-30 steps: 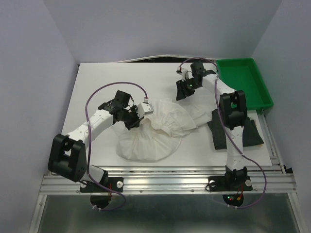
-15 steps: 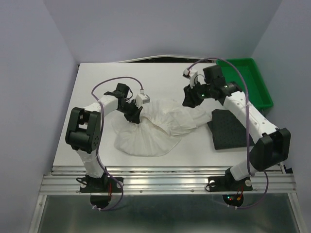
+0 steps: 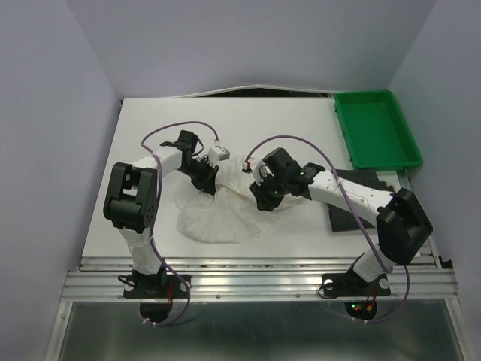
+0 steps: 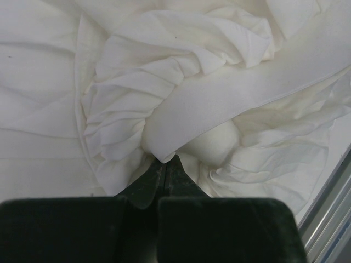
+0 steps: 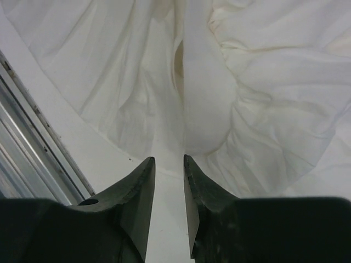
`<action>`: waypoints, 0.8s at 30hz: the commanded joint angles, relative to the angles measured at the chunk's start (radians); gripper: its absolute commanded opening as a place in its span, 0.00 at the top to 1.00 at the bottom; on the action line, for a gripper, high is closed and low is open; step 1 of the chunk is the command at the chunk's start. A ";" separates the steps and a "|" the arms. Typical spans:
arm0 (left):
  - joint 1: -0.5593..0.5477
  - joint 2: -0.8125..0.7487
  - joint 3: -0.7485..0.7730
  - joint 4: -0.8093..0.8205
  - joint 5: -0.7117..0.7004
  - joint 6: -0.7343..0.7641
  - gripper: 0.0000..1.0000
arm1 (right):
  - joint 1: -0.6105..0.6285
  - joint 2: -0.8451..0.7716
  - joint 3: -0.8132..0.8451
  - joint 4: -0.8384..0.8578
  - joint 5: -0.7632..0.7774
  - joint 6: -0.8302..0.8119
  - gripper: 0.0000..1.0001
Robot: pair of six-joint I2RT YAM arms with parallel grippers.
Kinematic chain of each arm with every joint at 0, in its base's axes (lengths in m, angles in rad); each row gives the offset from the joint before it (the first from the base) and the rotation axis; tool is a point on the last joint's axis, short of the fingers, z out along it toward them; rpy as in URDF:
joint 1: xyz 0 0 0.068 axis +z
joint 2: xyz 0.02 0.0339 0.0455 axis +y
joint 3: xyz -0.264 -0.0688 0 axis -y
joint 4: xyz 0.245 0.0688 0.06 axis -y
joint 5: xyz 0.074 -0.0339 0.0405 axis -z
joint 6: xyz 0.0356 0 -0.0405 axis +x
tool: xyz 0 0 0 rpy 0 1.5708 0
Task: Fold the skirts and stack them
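a: top view?
b: white crinkly cloth skirt (image 3: 225,218) lies mid-frame on the white table (image 3: 150,128). dark speckled skirt (image 3: 349,218) at right, green plastic tray (image 3: 376,128) upper right. left gripper (image 3: 204,179) at its upper left, right gripper (image 3: 263,197) at its right.
a: left wrist view?
b: jaws pinched on a gathered fold. likely light, limp; take the waistband.
a: right wrist view?
b: jaws narrow, nothing between; cloth edge just ahead.

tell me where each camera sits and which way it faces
top external: above and behind the bases, looking down at the table; both arms show.
left wrist: looks along the left gripper, shut on the white skirt.
right wrist: looks past the right gripper, jaws slightly apart, at that skirt.
shared: all see the white skirt.
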 commanded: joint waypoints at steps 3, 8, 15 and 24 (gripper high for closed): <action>0.003 -0.009 0.021 -0.030 0.021 -0.009 1.00 | 0.003 0.070 0.010 0.129 0.143 0.062 0.66; 0.009 -0.015 0.018 -0.027 0.022 -0.008 1.00 | 0.012 0.125 0.033 0.131 0.163 0.059 0.61; 0.023 -0.020 0.018 -0.028 0.015 0.000 1.00 | 0.012 0.152 0.031 0.123 0.272 0.038 0.57; 0.032 -0.044 0.031 -0.038 -0.015 0.011 0.99 | 0.012 0.095 0.004 0.108 0.404 -0.082 0.94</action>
